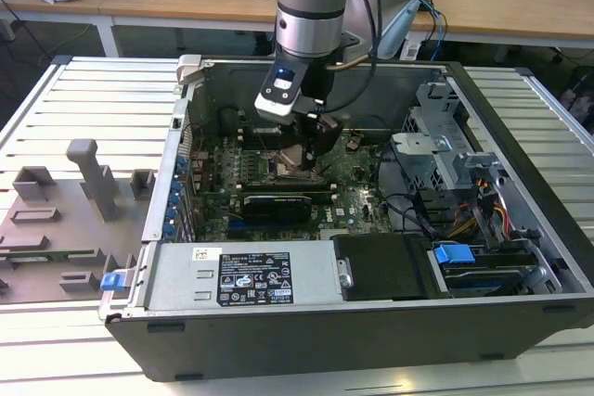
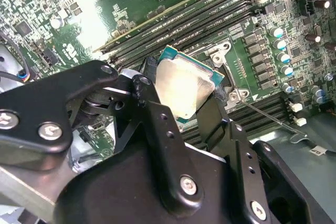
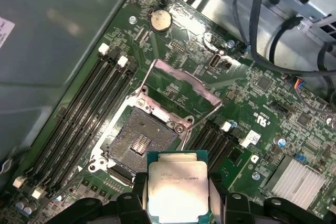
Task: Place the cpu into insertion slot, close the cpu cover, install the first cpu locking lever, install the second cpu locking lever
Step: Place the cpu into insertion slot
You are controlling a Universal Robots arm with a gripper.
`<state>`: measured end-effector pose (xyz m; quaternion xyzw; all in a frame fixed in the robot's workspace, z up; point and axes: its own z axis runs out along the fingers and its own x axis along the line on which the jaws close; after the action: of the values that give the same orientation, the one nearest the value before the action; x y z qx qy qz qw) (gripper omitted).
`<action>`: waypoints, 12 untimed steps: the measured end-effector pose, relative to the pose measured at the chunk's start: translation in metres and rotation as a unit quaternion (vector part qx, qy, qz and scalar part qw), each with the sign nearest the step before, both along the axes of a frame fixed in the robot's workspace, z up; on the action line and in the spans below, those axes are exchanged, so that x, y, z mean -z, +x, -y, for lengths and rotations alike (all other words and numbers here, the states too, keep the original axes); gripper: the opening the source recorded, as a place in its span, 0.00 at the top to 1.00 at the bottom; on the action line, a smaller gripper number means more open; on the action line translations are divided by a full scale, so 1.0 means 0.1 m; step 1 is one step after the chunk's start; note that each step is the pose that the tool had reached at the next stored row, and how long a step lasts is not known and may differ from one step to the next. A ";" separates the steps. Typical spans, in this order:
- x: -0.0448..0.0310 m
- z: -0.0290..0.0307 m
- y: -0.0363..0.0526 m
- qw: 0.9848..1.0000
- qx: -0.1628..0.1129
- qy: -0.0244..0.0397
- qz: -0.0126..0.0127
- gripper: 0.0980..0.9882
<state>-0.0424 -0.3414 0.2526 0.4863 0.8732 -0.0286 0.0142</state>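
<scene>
Cpu [image 3: 176, 182], one, gripped by claw [image 3: 177, 199] near one insertion slot [image 3: 139, 141].

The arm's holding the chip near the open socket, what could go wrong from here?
The tool grips the chip only by its edges, so it could slip and drop onto the board. The chip does not look lined up with the open socket; coming down offset or tilted might damage the socket's contacts. The cover stands raised on the socket's side away from the chip, where the tool could catch it.
</scene>
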 end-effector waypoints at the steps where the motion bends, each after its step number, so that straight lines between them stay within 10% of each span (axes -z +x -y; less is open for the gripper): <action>1: 0.000 0.000 0.000 1.000 0.005 -0.001 0.000 0.50; 12: 0.003 0.000 0.000 0.999 0.054 -0.010 0.000 0.50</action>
<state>-0.0424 -0.3414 0.2524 0.5322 0.8456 -0.0377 0.0173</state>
